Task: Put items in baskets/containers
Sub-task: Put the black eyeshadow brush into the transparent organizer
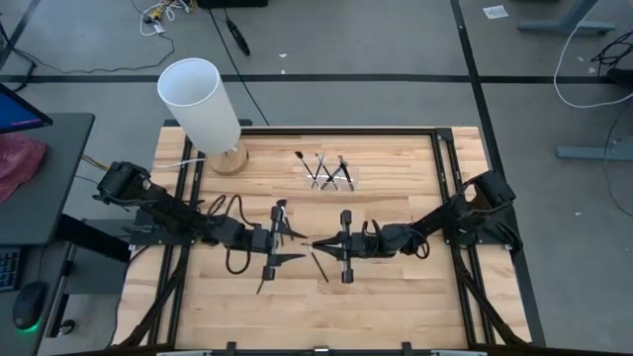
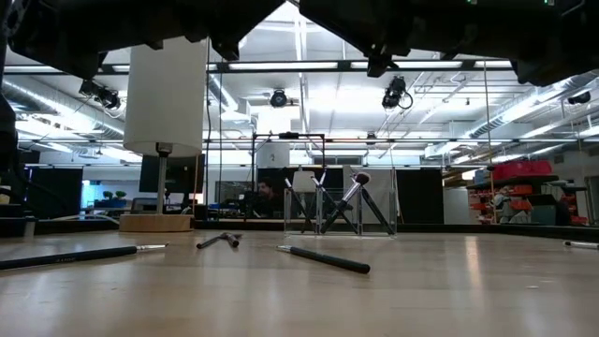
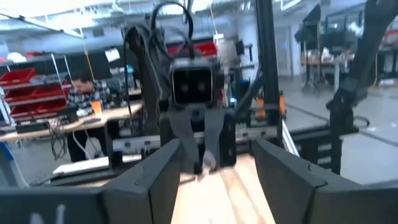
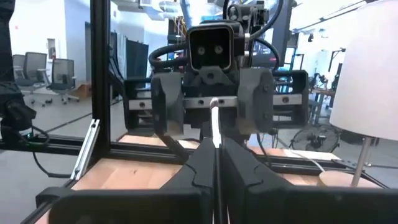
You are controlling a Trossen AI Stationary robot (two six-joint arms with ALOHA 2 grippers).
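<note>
My right gripper (image 1: 315, 244) is shut on a thin brush (image 4: 215, 118) above the middle of the table. My left gripper (image 1: 300, 246) faces it, open. Its fingers stand on either side of the right gripper's tips (image 3: 205, 146) without visibly touching. A clear holder (image 1: 331, 174) at the table's far middle holds several brushes that lean against its walls (image 2: 337, 201). A loose dark brush (image 1: 319, 265) lies flat on the table below the grippers, also in the low view (image 2: 323, 259). Another brush (image 2: 70, 255) lies at the low view's left. My right gripper pinches the brush between its two shut fingers (image 4: 199, 158). The brush lies along the fingers, and its free end (image 4: 214, 109) sticks out past the tips toward my left gripper. The fingers come level from the table's right. The brush is clear of the table.
A tall white cylinder on a wooden base (image 1: 203, 104) stands at the far left of the table. A short brush piece (image 2: 220, 241) lies near the middle. A thin item (image 2: 580, 245) lies at the low view's far right. Black frame rails (image 1: 440, 188) border the table.
</note>
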